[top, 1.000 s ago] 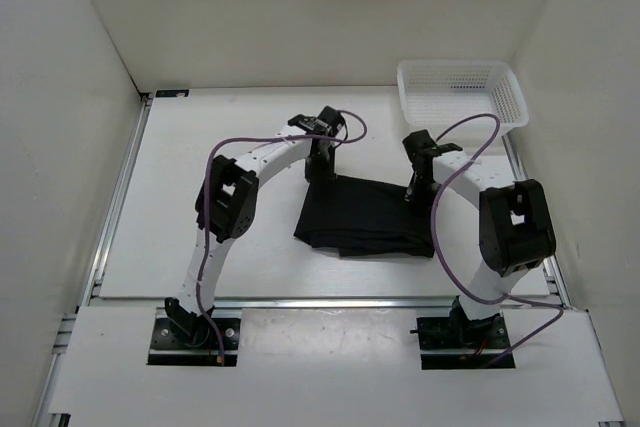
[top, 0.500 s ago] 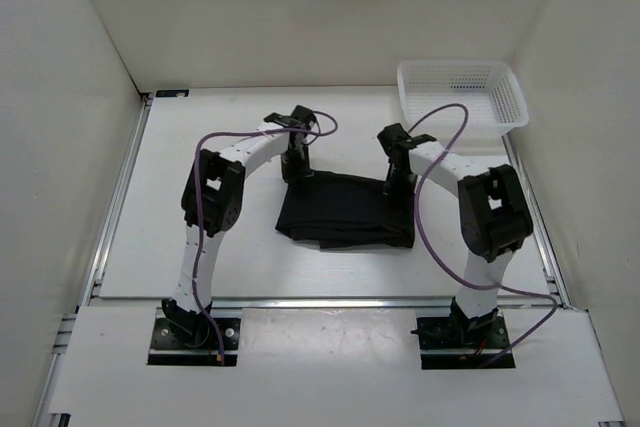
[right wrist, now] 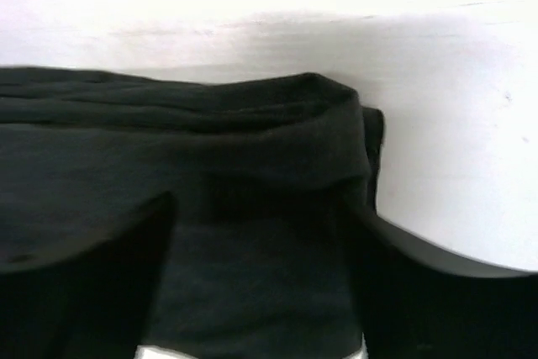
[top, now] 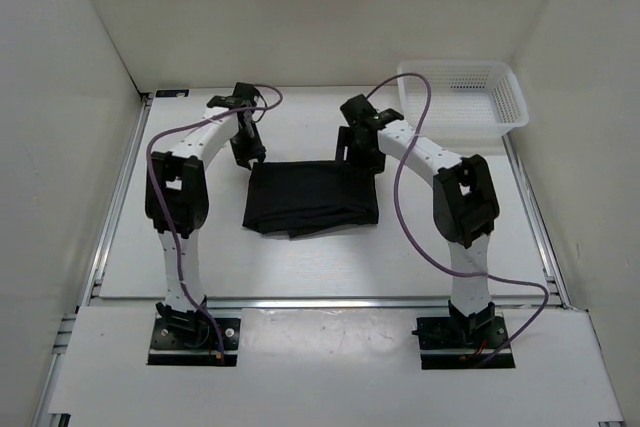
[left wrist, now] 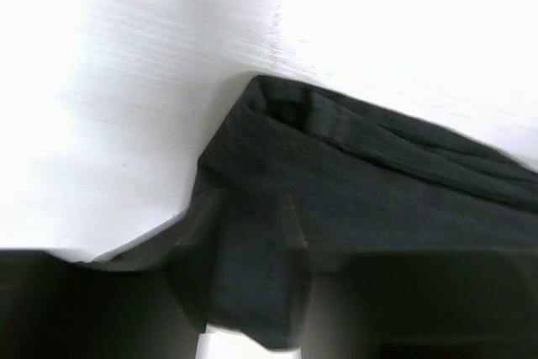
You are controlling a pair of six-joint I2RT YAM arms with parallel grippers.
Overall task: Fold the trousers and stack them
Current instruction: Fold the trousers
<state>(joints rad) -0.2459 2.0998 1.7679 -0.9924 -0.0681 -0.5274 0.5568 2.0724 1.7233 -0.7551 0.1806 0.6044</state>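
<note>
**One folded pair, a hand at each far corner**

The black trousers [top: 312,197] are lying folded at the middle of the worktop [top: 200,247]. From above, their layers are showing along the near side, and the wrist views are also showing stacked edges. The right hand [top: 362,155] is standing spread over the far right corner, with cloth lying between its fingers [right wrist: 84,283]. The left hand [top: 252,152] is opening above the cloth, so it is not pinching it. A white basket [top: 462,92] is sitting well apart.
</note>
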